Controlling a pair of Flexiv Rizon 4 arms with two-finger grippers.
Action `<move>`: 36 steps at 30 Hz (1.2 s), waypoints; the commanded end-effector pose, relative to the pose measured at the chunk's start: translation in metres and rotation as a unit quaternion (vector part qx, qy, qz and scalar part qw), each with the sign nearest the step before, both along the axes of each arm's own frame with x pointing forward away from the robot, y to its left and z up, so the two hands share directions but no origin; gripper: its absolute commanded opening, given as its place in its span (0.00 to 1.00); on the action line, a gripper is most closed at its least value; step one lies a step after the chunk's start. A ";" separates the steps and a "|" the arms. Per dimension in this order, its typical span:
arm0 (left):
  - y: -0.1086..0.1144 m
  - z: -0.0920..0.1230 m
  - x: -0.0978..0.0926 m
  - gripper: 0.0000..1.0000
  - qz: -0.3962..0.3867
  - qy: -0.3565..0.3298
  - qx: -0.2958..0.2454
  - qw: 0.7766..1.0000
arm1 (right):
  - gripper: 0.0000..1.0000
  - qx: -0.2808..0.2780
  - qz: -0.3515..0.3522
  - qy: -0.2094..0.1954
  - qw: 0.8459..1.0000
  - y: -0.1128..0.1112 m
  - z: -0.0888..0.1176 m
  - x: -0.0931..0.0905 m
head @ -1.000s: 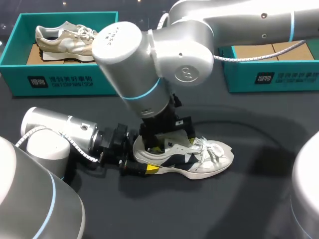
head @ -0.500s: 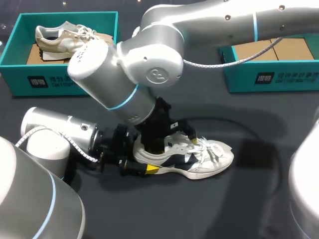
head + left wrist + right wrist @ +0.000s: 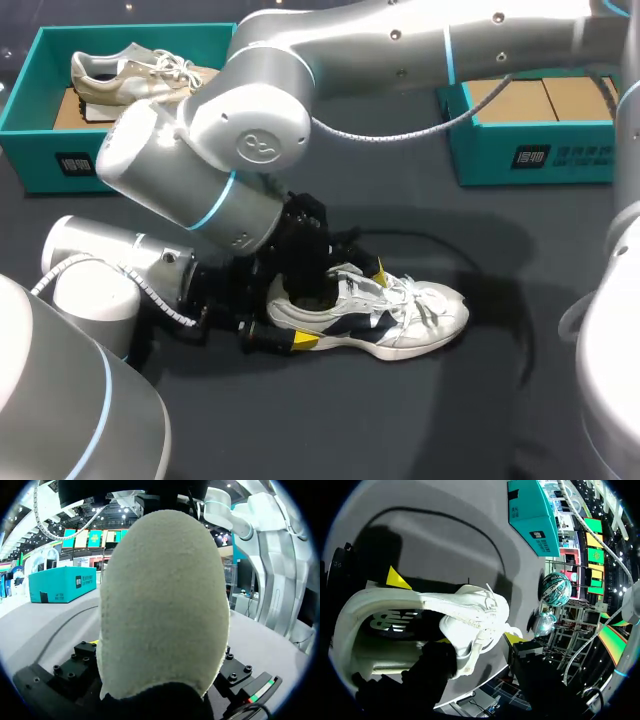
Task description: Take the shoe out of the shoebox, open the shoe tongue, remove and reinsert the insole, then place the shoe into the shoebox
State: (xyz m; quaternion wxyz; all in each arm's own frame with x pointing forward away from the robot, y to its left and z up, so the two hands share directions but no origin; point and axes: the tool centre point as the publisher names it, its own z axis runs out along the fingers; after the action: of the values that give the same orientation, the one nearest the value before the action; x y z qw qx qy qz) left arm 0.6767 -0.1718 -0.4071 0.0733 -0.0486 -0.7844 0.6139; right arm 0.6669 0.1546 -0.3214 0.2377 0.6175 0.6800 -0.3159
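Shoes are numbering two: the white shoe (image 3: 400, 322), with navy panels, is sitting upright on its sole on the dark table (image 3: 420, 420). The beige shoe (image 3: 130, 75) is lying inside the left shoebox (image 3: 40, 150), one of two teal boxes. The right shoebox (image 3: 560, 160) is showing brown cardboard inside. The white shoe's long axis is running across the table, its toe pointing toward the robot's right and its heel toward the left. Two arms are meeting at it. The left gripper (image 3: 283, 320) is sitting at the heel, which is filling its wrist view; whether it is clamped on cannot be told. The right gripper (image 3: 455, 608) is hanging over the shoe's opening, its yellow-tipped fingers (image 3: 396, 577) spread wide with the tongue and laces between them.
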 end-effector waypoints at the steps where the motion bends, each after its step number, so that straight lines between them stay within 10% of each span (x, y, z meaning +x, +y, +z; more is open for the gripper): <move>1: 0.000 0.001 -0.001 0.00 0.001 0.000 0.000 1.000 | 0.48 -0.065 -0.233 -0.254 0.937 0.001 0.004 -0.008; 11: 0.000 0.001 -0.001 0.00 0.001 0.000 0.000 1.000 | 0.47 0.031 -0.223 -0.224 0.948 -0.013 0.006 -0.005; 25: 0.000 0.001 -0.001 0.00 0.001 0.000 0.000 1.000 | 0.27 0.119 -0.200 -0.201 0.952 -0.019 0.009 -0.001; 29: 0.000 0.001 -0.001 0.00 0.001 0.000 0.000 1.000 | 0.00 0.141 -0.198 -0.188 0.952 -0.019 0.009 -0.002; 36: 0.000 0.001 -0.001 0.00 0.001 0.000 0.000 1.000 | 0.00 0.200 -0.167 -0.139 0.955 -0.023 0.014 -0.003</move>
State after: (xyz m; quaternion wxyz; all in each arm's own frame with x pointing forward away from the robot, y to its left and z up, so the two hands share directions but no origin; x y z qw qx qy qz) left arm 0.6768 -0.1721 -0.4063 0.0732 -0.0483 -0.7844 0.6140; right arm 0.6692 0.1403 -0.3112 0.1666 0.6756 0.6877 -0.2070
